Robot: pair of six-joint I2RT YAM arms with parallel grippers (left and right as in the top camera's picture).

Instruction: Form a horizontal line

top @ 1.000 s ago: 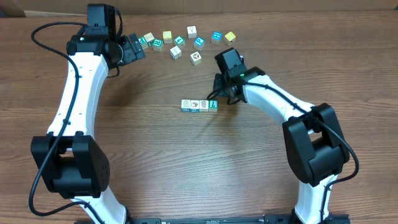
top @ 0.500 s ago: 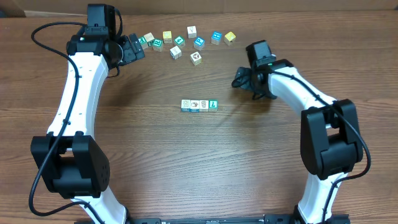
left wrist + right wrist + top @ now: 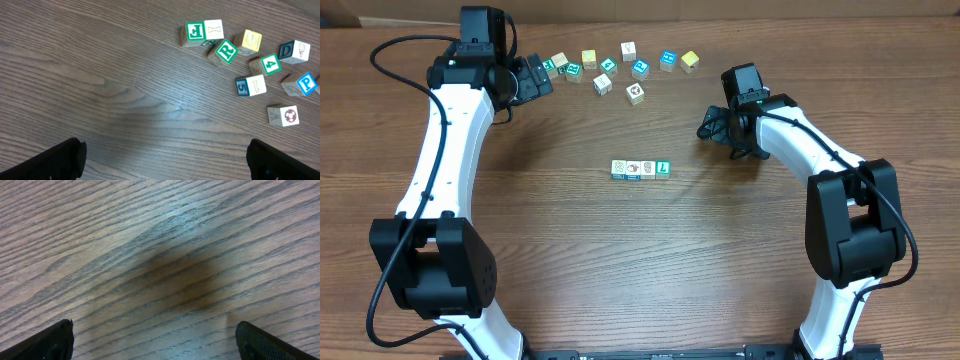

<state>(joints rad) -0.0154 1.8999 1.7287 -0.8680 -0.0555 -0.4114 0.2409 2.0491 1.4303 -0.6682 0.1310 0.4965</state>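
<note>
The horizontal line (image 3: 641, 169) is a short row of four tiny cubes lying left to right in the middle of the table; its right end is a teal cube with a white letter (image 3: 663, 168). My right gripper (image 3: 712, 128) hangs open to the right of and behind the row, apart from it. In the right wrist view the right gripper (image 3: 157, 345) has only bare wood between its spread fingers (image 3: 45, 342). My left gripper (image 3: 535, 80) is open at the back left, next to the loose cubes, and the left gripper (image 3: 165, 165) holds nothing.
Several loose letter and picture cubes (image 3: 620, 65) lie scattered along the back of the table; in the left wrist view the same cubes (image 3: 250, 55) sit at the upper right. Both arms' bases stand at the near corners.
My right gripper has opened and drawn back to the right and away from the row's right end. The row and the left arm have not moved.
</note>
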